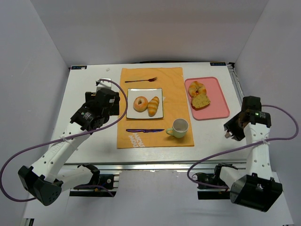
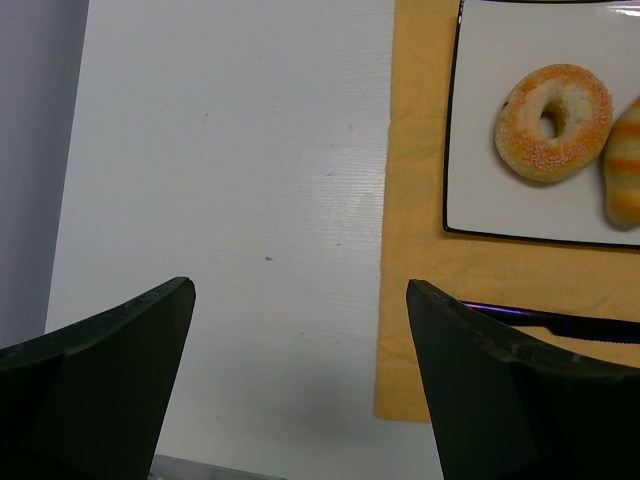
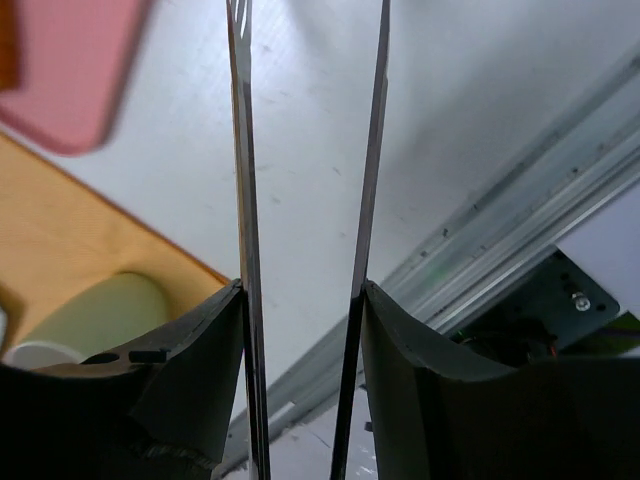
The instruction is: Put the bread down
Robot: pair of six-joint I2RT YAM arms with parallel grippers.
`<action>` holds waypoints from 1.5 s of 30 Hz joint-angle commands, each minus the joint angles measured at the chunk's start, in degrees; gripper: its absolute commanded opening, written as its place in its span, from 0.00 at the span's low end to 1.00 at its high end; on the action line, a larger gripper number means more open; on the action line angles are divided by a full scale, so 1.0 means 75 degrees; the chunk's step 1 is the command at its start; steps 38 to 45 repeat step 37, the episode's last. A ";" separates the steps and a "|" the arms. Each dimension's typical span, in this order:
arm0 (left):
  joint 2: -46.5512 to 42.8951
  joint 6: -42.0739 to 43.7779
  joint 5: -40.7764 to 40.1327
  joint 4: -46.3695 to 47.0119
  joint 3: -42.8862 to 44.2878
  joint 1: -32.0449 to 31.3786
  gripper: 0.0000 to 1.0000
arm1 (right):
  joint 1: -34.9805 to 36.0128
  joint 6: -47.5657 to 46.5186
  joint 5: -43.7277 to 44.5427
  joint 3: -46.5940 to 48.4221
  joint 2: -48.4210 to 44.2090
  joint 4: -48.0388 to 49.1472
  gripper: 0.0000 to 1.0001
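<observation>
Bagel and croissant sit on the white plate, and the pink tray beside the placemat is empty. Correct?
Not empty: the top external view shows the pink tray holding two bread pieces. The bagel and croissant do sit on the white plate.

Smooth plate (image 1: 143, 92); matt, seemingly cloth placemat (image 1: 176, 89)

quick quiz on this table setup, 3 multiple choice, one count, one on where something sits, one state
1. How many breads lie on the white plate? A one B two C four
2. Where does the mug stand? A on the white plate B on the orange placemat, right of the knife C at the far left edge
3. The left arm's fingers are: A open, empty B shut on a bread C shut, nothing held

1 B: a bagel and a croissant.
2 B: it sits at the mat's near right corner.
3 A: only bare table shows between them.
</observation>
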 commanded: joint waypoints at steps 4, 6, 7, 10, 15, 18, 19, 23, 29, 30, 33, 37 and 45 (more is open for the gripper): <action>-0.0148 0.0005 -0.0022 0.0133 -0.0008 -0.0179 0.98 | -0.0109 0.0007 -0.0473 -0.1343 0.0331 0.1317 0.54; -0.0136 -0.0007 -0.0022 0.0121 -0.0008 -0.0214 0.98 | -0.0121 -0.0004 -0.0744 -0.1672 0.0438 0.1471 0.56; -0.0125 -0.0007 -0.0033 0.0144 -0.0008 -0.0215 0.98 | -0.0121 -0.0028 -0.0767 -0.1754 0.0473 0.1529 0.56; -0.0113 -0.0007 -0.0033 0.0156 -0.0008 -0.0226 0.98 | -0.0109 -0.0144 -0.0838 -0.2070 0.0520 0.1588 0.62; -0.0066 -0.0007 -0.0010 0.0179 0.0004 -0.0226 0.98 | -0.0110 -0.0321 -0.0990 -0.2329 0.0439 0.1600 0.84; -0.0031 -0.0007 -0.0010 0.0179 0.0004 -0.0226 0.98 | -0.0121 -0.0450 -0.1061 -0.2201 0.0275 0.1530 0.89; -0.0008 -0.0007 -0.0010 0.0168 0.0015 -0.0226 0.98 | -0.0110 -0.0473 -0.1084 -0.2003 0.0239 0.1449 0.89; 0.0051 -0.0007 -0.0022 0.0121 0.0167 -0.0226 0.98 | -0.0121 -0.0439 -0.1037 -0.0810 -0.0205 0.0677 0.89; 0.0157 -0.0252 -0.0033 -0.0020 0.0566 -0.0238 0.98 | -0.0121 -0.0672 -0.1681 0.3298 -0.0699 -0.1163 0.89; 0.0157 -0.0299 -0.0022 -0.0031 0.0694 -0.0238 0.98 | -0.0110 -0.0754 -0.1798 0.3737 -0.0617 -0.1421 0.89; 0.0075 -0.0416 0.0037 0.0260 0.0789 -0.0238 0.98 | -0.0121 -0.0522 -0.2302 0.4140 -0.1094 -0.1471 0.89; -0.0160 -0.0522 0.0200 0.0659 0.0696 -0.0238 0.98 | -0.0121 -0.0729 -0.2606 0.3250 -0.1718 -0.0757 0.89; -0.0160 -0.0522 0.0200 0.0659 0.0696 -0.0238 0.98 | -0.0121 -0.0729 -0.2606 0.3250 -0.1718 -0.0757 0.89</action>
